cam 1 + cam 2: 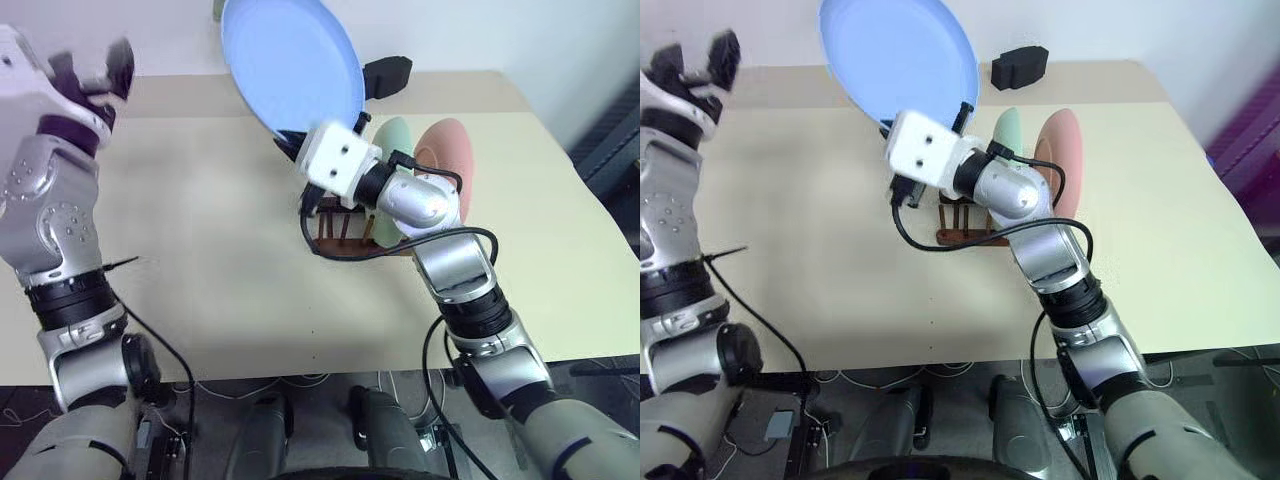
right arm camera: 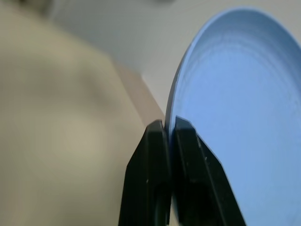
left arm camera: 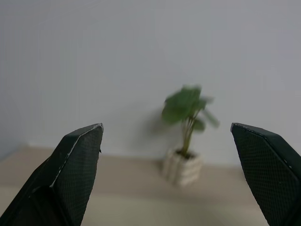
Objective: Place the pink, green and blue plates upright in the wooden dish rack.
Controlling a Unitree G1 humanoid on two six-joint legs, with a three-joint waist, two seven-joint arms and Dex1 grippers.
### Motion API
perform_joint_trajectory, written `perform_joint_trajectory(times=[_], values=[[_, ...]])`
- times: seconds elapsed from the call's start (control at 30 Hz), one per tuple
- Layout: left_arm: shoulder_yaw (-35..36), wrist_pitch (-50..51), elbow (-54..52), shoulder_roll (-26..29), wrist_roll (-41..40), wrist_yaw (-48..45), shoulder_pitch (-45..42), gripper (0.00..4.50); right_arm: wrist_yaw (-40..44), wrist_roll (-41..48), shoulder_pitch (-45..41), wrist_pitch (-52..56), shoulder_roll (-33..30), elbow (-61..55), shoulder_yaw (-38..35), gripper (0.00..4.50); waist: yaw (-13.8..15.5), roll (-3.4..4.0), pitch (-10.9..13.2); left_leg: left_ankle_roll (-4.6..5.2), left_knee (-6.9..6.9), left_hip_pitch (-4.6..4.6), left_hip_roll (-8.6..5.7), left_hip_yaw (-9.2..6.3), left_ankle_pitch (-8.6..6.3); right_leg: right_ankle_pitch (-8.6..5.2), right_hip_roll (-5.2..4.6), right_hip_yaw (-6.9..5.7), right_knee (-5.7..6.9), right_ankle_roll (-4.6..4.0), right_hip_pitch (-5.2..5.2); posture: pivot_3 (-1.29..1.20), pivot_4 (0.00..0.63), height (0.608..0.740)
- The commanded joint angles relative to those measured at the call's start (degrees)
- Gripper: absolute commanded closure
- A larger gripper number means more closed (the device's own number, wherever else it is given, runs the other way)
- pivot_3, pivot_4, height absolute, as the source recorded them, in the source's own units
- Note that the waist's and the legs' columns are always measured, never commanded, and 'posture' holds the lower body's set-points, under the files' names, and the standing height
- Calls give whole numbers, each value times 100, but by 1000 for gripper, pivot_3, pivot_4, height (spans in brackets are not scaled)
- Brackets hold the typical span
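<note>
The right gripper (image 2: pixel 170 129) pinches the round light blue plate (image 1: pixel 290 65) by its rim, raised above the beige surface (image 1: pixel 210 230). The left gripper (image 3: pixel 167 141) hangs released. Pale green (image 1: pixel 392 140) and salmon pink (image 1: pixel 447 155) plates apparently stand in the dark wooden rack (image 1: pixel 958 228).

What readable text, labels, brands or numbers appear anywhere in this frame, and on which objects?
None: no word, number or sign can be read.
The blue plate, green plate and pink plate are plain.
The wooden dish rack, black block and plant pot show no label.
</note>
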Motion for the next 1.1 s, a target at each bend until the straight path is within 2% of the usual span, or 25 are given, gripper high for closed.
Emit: perform_joint_trajectory(times=[0.03, 0.2, 0.43, 0.67, 0.93, 1.1], values=[[-258, -268, -203, 85, 6, -594, 397, 29, -47, 1030, -150, 802, 341, -641, -606, 4500, 12, -2, -1, -3, 0, -2, 1, -4, 2, 0, 0, -2, -2, 0, 1, 0, 150, 736], [-735, -216, -832, -50, -267, -1489, 1386, 29, -321, 2530, -19, 2197, 758, -1288, -1358, 4500, -6, -1, -1, -5, -2, -2, 6, -7, 2, 1, -7, -3, -2, -2, -1, 0, 150, 736], [-1436, -198, -1356, 36, -161, -2235, 2145, 29, -1384, 4387, 143, 3720, 1200, -1894, -2423, 4500, -16, 4, -1, -7, -17, -1, 21, -20, 3, 1, -5, -1, -3, -15, -10, 0, 150, 736], [-1663, -156, -1324, -19, -155, -2566, 2234, 29, -2500, 5478, 290, 4299, 1263, -1788, -3020, 4500, -17, 4, -1, -6, -18, -1, 12, -9, 4, -6, -4, -1, -4, -26, -12, 0, 150, 736], [-1749, -155, -1281, -64, -89, -2560, 2172, 29, -3346, 6334, 364, 4441, 1189, -1469, -3165, 4500, -36, 5, -1, -5, -20, -1, 14, 1, 4, 1, 1, -2, -4, -12, -12, 0, 150, 736], [-1755, -148, -1313, -78, -84, -2548, 2197, 29, -3596, 6703, 420, 4431, 1043, -1367, -3045, 4500, -33, 5, -1, -5, -21, -2, 15, 2, 4, 1, 1, -1, -8, -12, -12, 0, 150, 736]])
